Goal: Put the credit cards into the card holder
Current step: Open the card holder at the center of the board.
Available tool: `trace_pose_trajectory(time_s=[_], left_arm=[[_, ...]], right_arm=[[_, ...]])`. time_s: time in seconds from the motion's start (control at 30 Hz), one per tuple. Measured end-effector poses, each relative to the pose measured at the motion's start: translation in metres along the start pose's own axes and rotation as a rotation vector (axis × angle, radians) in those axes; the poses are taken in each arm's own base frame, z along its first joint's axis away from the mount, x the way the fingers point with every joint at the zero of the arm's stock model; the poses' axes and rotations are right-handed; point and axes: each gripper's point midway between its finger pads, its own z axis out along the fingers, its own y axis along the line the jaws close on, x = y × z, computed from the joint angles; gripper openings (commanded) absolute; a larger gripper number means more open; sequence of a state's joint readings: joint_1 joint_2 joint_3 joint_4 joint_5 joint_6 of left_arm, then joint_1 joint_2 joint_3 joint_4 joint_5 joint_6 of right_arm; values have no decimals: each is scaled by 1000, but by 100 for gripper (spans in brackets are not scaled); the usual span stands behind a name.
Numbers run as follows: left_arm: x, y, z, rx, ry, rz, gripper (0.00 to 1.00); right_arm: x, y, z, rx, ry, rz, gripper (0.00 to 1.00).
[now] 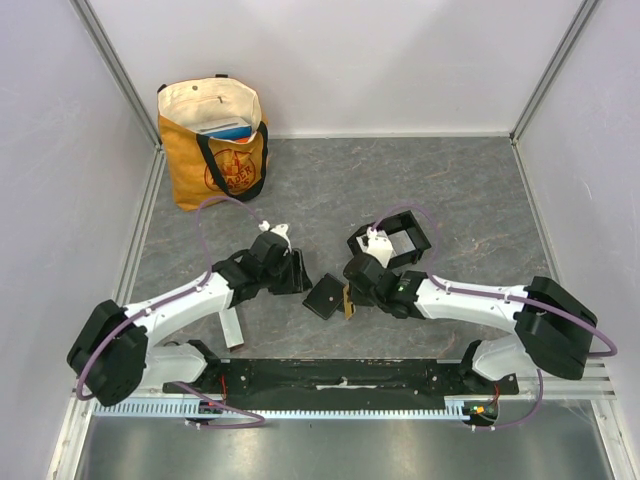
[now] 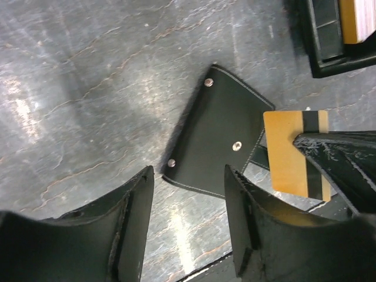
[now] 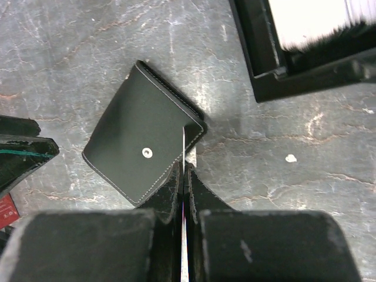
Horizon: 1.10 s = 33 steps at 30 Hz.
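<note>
The right claw [image 3: 183, 170] is pinched tight on an orange-gold credit card [image 2: 288, 153], gripping one edge and holding it upright beside a black snap wallet [image 2: 217, 135] lying flat on the grey stone-patterned surface [image 1: 450, 180]. The card's dark stripe faces the left wrist camera; from the right wrist it shows only as a thin edge between the closed fingers. The left claw [image 2: 188, 176] hovers just across the wallet with its jaws parted to a middling width and nothing between them. An open black tray sits apart from the held card, farther from the arm bases than the wallet, with something orange and pale inside, too blurred to name. A mustard tote bag [image 1: 215, 150] stands in the far left corner.
</note>
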<state>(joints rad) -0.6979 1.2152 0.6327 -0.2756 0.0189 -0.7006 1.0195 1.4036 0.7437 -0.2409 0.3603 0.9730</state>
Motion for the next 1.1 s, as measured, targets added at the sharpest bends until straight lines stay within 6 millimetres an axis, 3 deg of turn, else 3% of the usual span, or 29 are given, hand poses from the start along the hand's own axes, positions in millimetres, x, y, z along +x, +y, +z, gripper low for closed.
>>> trace_pose_trajectory(time_s=[0.23,0.57,0.87,1.1], left_arm=[[1,-13,5,56,29,88,72],[22,-44,14,54,46,327,75],[41,-40,27,-32,59,439,77],[44,-57,37,-64,48,521,80]], right_arm=[[6,-13,-1,23,-4,28,0],[7,-20,2,42,-23,85,0],[8,-29,-2,41,-60,153,0],[6,-36,-8,19,-90,188,0]])
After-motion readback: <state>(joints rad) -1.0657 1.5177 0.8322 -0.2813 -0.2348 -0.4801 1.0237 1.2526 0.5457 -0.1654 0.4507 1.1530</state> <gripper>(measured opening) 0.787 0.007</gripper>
